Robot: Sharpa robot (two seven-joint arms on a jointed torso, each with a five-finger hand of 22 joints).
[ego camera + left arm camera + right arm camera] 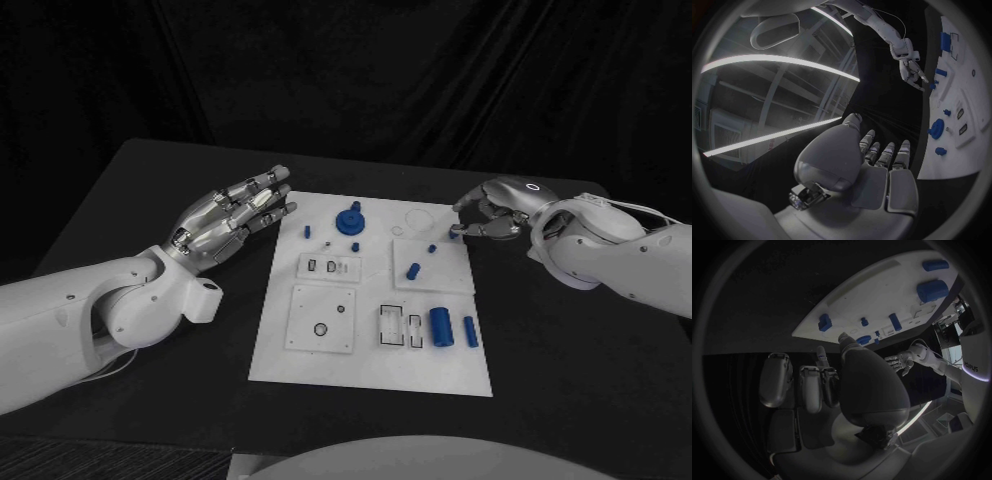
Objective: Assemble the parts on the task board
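Note:
The white task board (320, 368) lies in the middle of the black table. On it are a blue gear-like part (349, 218), small blue pegs (414, 268) and two blue cylinders (440, 327) near its right edge. My right hand (490, 213) hovers at the board's far right edge and holds nothing. Just off the board's far left corner, my left hand (231, 222) is raised with its fingers spread and holds nothing. The left wrist view shows the right hand (911, 67) over the board's edge (967, 125).
Raised white plates with slots and holes (320, 318) sit on the board. Bare black table (577, 370) surrounds the board on every side. Both white forearms reach in from the near corners.

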